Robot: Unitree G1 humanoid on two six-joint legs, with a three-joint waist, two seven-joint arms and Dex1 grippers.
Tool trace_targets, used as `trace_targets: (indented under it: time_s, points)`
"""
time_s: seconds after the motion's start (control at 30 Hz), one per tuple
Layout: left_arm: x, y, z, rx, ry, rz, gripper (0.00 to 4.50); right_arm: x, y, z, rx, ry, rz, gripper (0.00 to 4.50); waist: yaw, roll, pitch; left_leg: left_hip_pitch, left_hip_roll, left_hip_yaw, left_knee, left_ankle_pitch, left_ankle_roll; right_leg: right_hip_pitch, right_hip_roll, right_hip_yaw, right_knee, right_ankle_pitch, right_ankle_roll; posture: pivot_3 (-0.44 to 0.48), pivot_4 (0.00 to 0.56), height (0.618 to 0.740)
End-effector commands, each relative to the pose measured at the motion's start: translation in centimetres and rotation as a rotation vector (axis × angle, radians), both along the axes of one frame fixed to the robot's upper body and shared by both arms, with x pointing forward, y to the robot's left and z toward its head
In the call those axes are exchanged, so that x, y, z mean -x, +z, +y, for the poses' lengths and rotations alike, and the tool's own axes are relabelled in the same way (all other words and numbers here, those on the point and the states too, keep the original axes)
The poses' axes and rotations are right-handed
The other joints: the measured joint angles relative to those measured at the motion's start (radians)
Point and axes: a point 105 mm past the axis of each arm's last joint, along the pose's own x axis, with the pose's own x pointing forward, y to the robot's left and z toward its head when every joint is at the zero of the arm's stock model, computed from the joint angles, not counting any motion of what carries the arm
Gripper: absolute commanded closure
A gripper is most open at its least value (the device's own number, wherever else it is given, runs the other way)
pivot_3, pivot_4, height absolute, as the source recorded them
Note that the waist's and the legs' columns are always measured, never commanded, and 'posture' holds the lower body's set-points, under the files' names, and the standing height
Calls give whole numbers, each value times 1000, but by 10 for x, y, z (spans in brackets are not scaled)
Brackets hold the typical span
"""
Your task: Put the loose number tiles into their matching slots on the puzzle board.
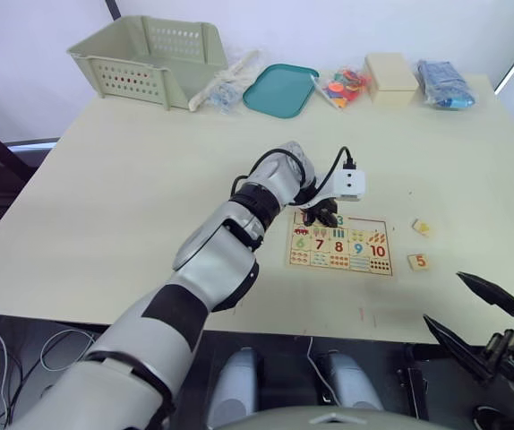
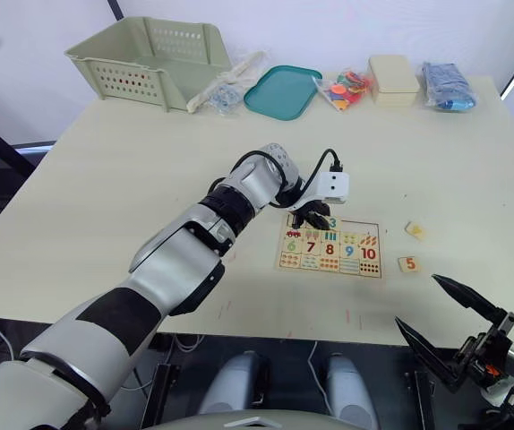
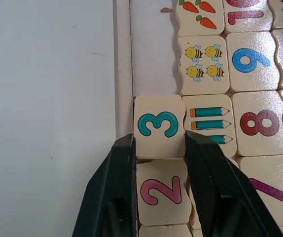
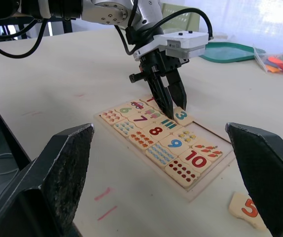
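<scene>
Left pincer point(image 3: 159, 148) stands over the board point(image 1: 339, 245), fingers straddling the 3 tile point(image 3: 157, 125) seated in its slot beyond the 2 tile point(image 3: 161, 190); slots ahead empty; far right, the 5 tile point(image 1: 418, 262) and another tile point(image 1: 422, 227) wait loose; right pincer point(image 1: 481, 313) wide open, empty.

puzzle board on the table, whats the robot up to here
The robot is filling the top row of the puzzle board with number tiles. Its left tool is down over that row with its fingers either side of the 3 tile, which sits in its slot next to the 2 tile. The two slots beyond the 3 are bare. The 5 tile and another tile lie loose on the table right of the board. The right tool hangs open off the table's near edge.
</scene>
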Motion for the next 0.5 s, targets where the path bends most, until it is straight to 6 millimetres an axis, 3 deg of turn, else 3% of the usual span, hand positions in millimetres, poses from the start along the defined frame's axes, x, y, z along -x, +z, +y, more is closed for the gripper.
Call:
trace_targets:
  time_s: [0.03,0.23,0.5]
  points:
    - [-1,15,-8,26,-18,-29,3548,2,8,4,11,7,-39,0,0,0,0,0,0,0,0,0,0,0,0,0,0,0,0,0,150,740]
    - [1,25,-7,57,-24,-1,3548,2,7,3,11,6,-38,0,0,0,0,0,0,0,0,0,0,0,0,0,0,0,0,0,150,740]
    - [1,16,-7,44,-17,3,3548,1,8,3,10,8,-40,0,0,0,0,0,0,0,0,0,0,0,0,0,0,0,0,0,150,740]
